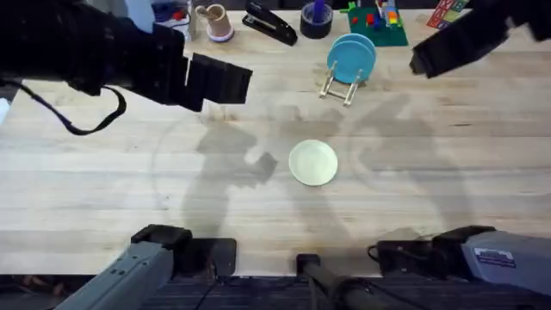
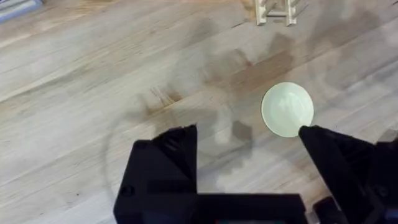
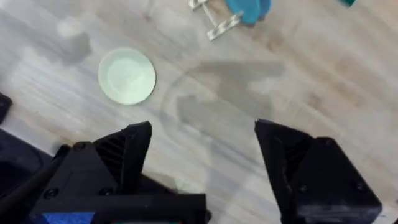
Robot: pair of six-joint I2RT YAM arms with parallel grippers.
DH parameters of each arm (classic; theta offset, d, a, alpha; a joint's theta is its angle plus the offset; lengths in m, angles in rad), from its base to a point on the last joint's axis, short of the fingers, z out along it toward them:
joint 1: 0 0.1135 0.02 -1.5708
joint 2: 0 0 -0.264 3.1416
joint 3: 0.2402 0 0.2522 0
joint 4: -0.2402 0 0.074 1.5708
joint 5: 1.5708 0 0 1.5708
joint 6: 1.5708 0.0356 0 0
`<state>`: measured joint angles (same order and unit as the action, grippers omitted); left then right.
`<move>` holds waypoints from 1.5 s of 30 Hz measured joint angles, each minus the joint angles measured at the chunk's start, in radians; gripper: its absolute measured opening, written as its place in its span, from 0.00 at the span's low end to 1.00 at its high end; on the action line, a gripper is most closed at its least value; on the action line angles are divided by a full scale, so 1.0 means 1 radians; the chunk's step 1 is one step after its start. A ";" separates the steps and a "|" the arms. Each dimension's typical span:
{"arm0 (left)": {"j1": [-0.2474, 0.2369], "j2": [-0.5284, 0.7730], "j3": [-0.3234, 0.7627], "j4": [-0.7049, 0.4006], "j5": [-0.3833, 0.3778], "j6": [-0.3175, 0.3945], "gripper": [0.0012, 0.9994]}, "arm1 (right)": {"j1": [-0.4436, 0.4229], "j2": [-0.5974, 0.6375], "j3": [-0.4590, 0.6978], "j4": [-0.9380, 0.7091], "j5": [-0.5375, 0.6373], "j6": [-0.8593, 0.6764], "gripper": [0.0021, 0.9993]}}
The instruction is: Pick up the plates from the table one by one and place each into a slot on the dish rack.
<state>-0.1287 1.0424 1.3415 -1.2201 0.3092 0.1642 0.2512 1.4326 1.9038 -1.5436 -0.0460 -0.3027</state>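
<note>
Two plates were in the rack, one was on the table.

I kept both grippers, left [image 2: 249,140] and right [image 3: 202,134], spread wide with nothing in them; the cream plate [image 1: 312,163] lay flat, the teal plates [image 1: 351,58] stood in the dish rack [image 1: 343,86].

Matt grainy wood table [image 1: 103,181]; plate [image 1: 312,163] perhaps plastic.

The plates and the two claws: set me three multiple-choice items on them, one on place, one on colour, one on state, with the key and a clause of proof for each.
1. Where are the teal-blue plates?
A. flat on the table
B. standing in the dish rack
C. held in a claw

2. What colour is the plate lying flat on the table?
A. pale cream-yellow
B. red
C. black

3. How does the left claw stand?
A. shut on a plate
B. shut on nothing
C. open, holding nothing

Key: 1 B, they stand upright between the rack's dowels; 2 A, the overhead view shows it pale cream; 3 C, bare table shows between its spread fingers, as with the right claw.
</note>
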 joint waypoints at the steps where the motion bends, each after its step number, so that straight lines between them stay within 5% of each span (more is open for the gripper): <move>1: 0.000 0.000 0.000 0.000 0.000 0.000 0.99 | 0.000 0.000 -0.024 0.002 0.000 0.010 1.00; 10: 0.000 0.000 0.000 -0.033 0.000 0.000 0.99 | -0.001 -0.015 -0.325 0.160 -0.099 0.102 1.00; 21: 0.000 0.000 0.000 -0.042 0.000 -0.001 0.96 | -0.001 -0.092 -0.464 0.159 -0.135 0.219 1.00; 23: 0.000 0.001 0.000 -0.050 0.000 -0.003 0.85 | -0.001 -0.093 -0.477 0.160 -0.135 0.232 1.00; 28: 0.000 0.035 0.000 -0.059 0.013 -0.014 0.09 | -0.009 -0.124 -0.488 0.160 -0.134 0.255 1.00; 38: 0.000 0.108 -0.006 -0.031 0.196 -0.035 0.04 | -0.091 -0.297 -0.520 0.148 -0.134 0.290 1.00; 45: 0.000 0.108 -0.143 0.145 0.388 -0.062 0.04 | -0.129 -0.350 -0.567 0.131 -0.134 0.300 1.00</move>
<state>-0.1287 1.1507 1.1987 -1.0748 0.6969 0.1020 0.1224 1.0827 1.3367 -1.4125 -0.1802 -0.0029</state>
